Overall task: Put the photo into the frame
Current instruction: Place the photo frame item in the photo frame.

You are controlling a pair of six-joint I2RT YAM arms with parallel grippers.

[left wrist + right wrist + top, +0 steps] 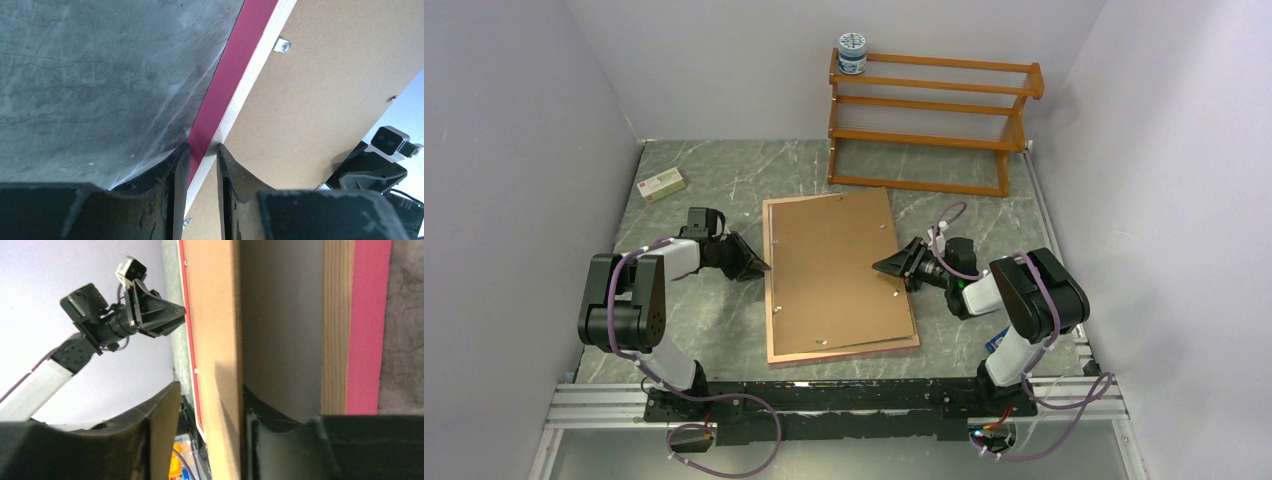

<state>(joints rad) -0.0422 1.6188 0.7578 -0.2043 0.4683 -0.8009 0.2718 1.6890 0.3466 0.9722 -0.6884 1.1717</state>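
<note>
The frame [767, 300] lies back up on the marble table, its pink rim showing. The brown fibreboard panel [834, 265] lies skewed over it. My left gripper [759, 265] is shut on the frame's left edge; in the left wrist view the pink and pale wood rim [235, 65] runs between its fingers [201, 150]. My right gripper [886, 268] is open round the panel's right edge [212, 300], with a gap at one finger [165, 405]. The panel stands raised off the frame [367, 315]. A grey shadowed surface lies beneath it. The photo's picture is hidden.
An orange-brown wooden rack [929, 120] stands at the back with a blue-lidded jar [852, 53] on its top shelf. A small flat box [662, 184] lies at the back left. Grey walls close in on both sides.
</note>
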